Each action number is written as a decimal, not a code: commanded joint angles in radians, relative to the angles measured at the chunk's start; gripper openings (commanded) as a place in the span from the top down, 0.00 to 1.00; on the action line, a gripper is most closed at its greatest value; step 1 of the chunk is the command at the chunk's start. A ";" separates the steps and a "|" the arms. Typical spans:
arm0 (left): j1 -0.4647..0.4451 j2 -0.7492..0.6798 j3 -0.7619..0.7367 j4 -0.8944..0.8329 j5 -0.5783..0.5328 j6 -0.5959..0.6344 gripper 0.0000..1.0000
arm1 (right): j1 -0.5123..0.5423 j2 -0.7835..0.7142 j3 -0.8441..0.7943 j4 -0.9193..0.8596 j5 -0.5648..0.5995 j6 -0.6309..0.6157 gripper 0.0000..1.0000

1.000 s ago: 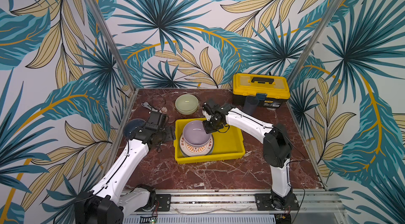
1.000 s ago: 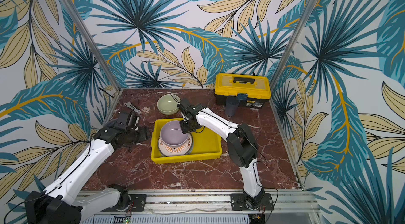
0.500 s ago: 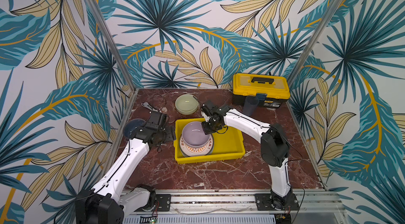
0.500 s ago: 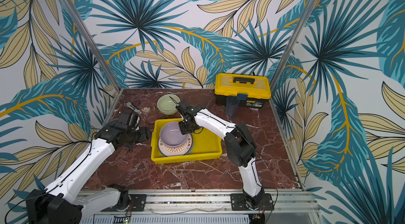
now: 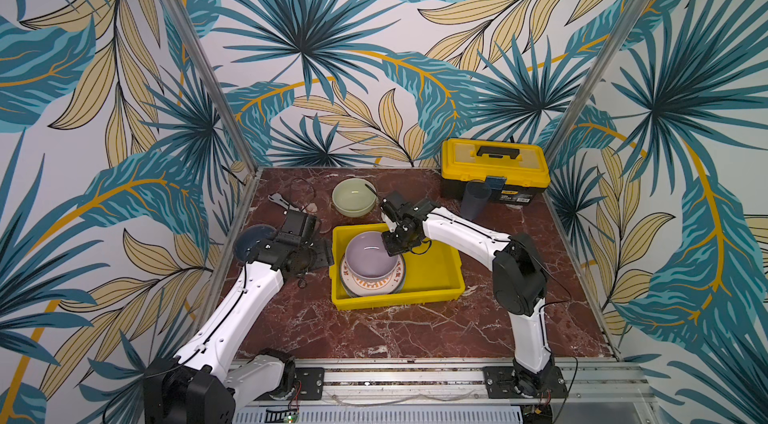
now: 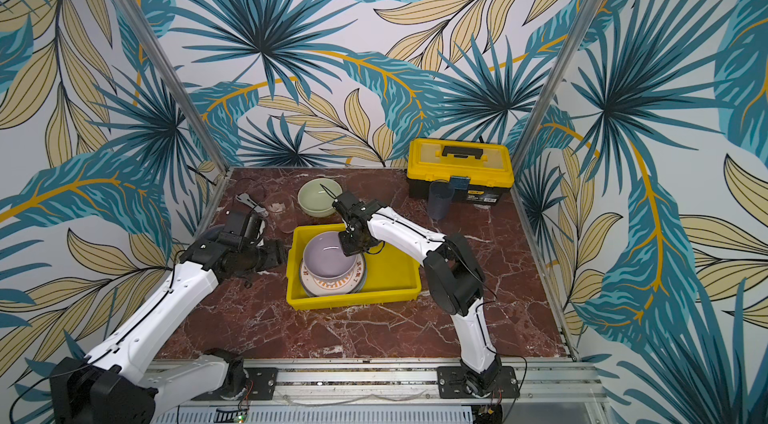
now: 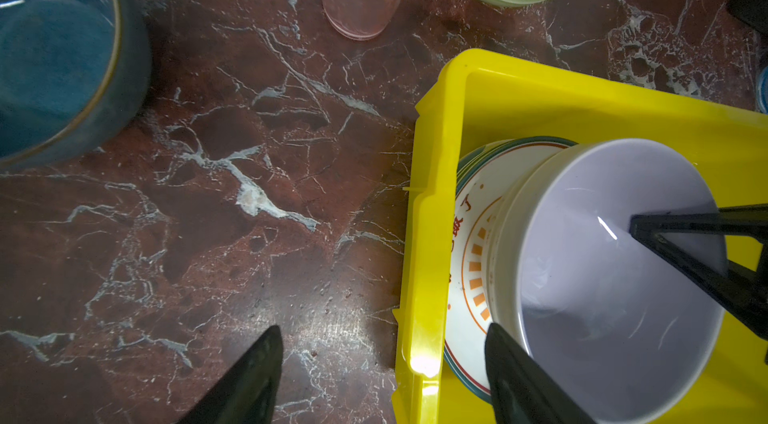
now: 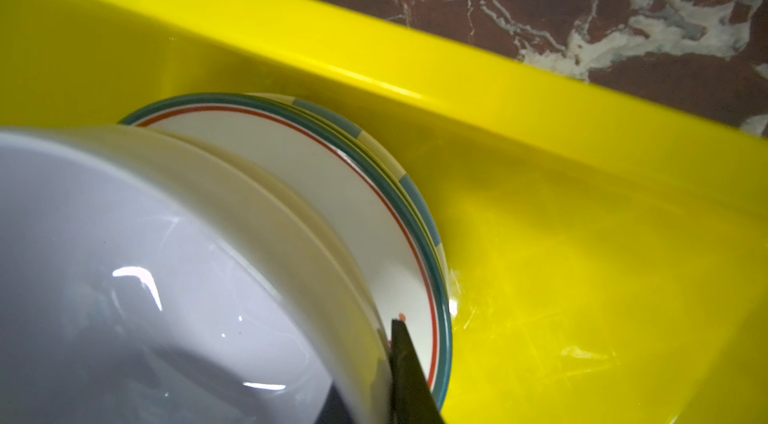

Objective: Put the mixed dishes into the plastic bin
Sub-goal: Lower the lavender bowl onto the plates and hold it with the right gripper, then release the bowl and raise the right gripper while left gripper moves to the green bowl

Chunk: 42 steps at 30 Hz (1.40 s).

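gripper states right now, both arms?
left gripper: open, holding nothing.
right gripper: closed on the rim of the lilac bowl.

Robot test cell here: leaf-print panels (image 5: 316,48) box in a marble-look bench (image 5: 374,330), 2 arms (image 5: 232,314) bolted to a rail (image 5: 415,378) along the bottom.

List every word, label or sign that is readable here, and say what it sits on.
On the plate under the lilac bowl: red characters near the rim, partly hidden by the bowl and not readable with certainty.
On the toolbox: a small front label, too small to read.
No other text shows in any view.
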 commanded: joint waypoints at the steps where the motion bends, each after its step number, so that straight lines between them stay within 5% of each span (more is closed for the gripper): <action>1: 0.006 0.005 0.002 0.007 0.004 0.011 0.23 | 0.008 0.008 -0.003 0.040 -0.018 0.021 1.00; 14: 0.006 0.010 0.002 0.007 0.003 0.013 0.23 | 0.011 0.009 -0.004 0.042 -0.018 0.027 0.92; 23: 0.006 0.021 0.004 0.009 0.009 0.013 0.23 | 0.011 -0.012 -0.004 0.034 -0.013 0.027 0.72; 42: 0.007 0.076 0.073 0.015 0.029 0.047 0.25 | 0.011 -0.174 0.004 -0.033 0.116 -0.017 0.49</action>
